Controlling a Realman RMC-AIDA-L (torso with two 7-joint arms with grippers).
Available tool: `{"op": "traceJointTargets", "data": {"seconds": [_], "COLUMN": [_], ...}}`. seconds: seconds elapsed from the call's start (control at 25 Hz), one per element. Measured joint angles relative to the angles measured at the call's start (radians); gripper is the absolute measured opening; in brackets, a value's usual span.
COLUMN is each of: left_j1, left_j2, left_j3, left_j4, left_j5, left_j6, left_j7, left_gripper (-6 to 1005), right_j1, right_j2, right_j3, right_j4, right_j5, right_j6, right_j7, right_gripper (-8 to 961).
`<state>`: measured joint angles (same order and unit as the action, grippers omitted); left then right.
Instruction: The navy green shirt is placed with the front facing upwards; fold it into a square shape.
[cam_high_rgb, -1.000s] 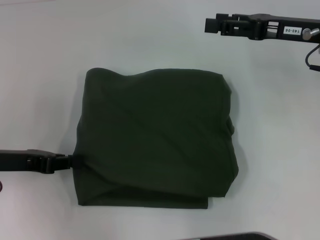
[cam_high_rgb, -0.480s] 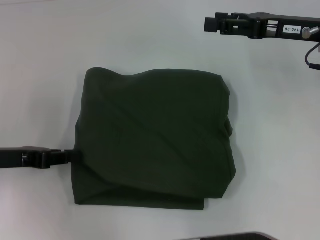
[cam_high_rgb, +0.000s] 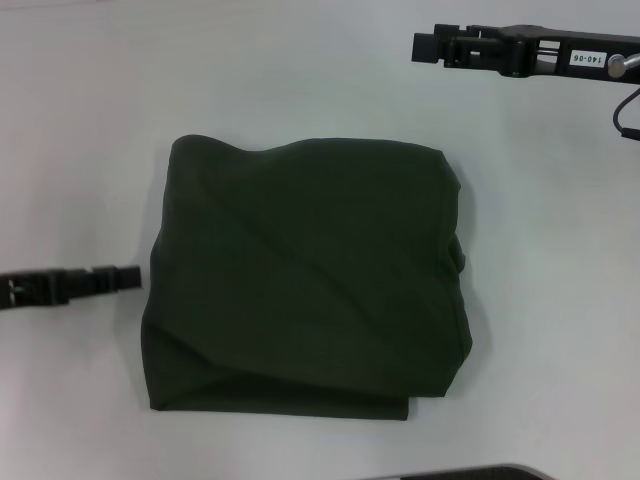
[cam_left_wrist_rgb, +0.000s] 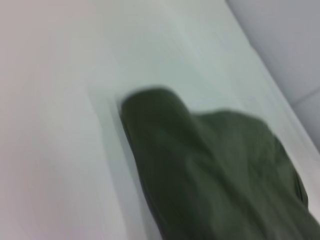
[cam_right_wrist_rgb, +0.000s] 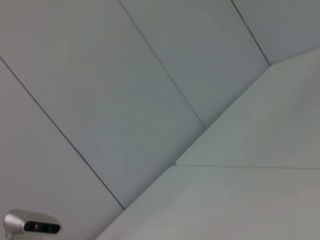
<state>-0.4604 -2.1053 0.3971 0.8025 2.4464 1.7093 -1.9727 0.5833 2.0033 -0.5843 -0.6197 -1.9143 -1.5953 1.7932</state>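
Observation:
The navy green shirt (cam_high_rgb: 305, 275) lies folded into a rough square in the middle of the white table (cam_high_rgb: 80, 130), plain side up, with no lettering showing. Its near edge is slightly uneven and a small bulge of cloth sticks out on the right side. My left gripper (cam_high_rgb: 133, 277) sits low on the left, a short gap away from the shirt's left edge and holding nothing. The left wrist view shows a rounded corner of the shirt (cam_left_wrist_rgb: 215, 170), blurred. My right gripper (cam_high_rgb: 418, 47) hovers at the far right, well away from the cloth.
A dark curved object (cam_high_rgb: 470, 472) pokes in at the near edge of the table. The right wrist view shows only wall panels, the table edge and a small grey camera unit (cam_right_wrist_rgb: 32, 226).
My left gripper was at the shirt's lower left edge; it has let go and drawn back to the left and slightly farther away. The shirt's edge has settled. The right arm has barely moved.

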Motion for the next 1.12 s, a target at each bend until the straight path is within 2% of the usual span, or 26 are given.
{"op": "traceJointTargets", "data": {"seconds": [0.2, 0.48, 0.64, 0.8, 1.12], "left_j1": [0.001, -0.008, -0.019, -0.021, 0.001], "left_j2": [0.005, -0.003, -0.017, -0.03, -0.033], "left_j3": [-0.07, -0.07, -0.067, -0.05, -0.031], "left_j4": [0.016, -0.011, -0.033, -0.053, -0.055], "left_j5": [-0.11, -0.313, -0.366, -0.388, -0.389], "left_j6": [0.022, 0.057, 0.066, 0.081, 0.163], "left_j7": [0.044, 0.117, 0.16, 0.181, 0.207], "left_gripper": [600, 890, 890, 891, 876], "right_j1": [-0.002, -0.004, 0.004, 0.009, 0.001], "right_j2": [-0.002, -0.002, 0.004, 0.02, 0.046], "right_j3": [0.0, 0.001, 0.0, -0.016, -0.054], "right_j4": [0.0, -0.001, -0.001, -0.002, 0.011], "right_j5": [0.001, 0.005, 0.006, 0.005, 0.001], "right_j6": [-0.013, -0.035, -0.087, -0.113, -0.121], "right_j7": [-0.021, -0.082, -0.14, -0.176, -0.217], "right_gripper": [885, 885, 896, 908, 925]}}
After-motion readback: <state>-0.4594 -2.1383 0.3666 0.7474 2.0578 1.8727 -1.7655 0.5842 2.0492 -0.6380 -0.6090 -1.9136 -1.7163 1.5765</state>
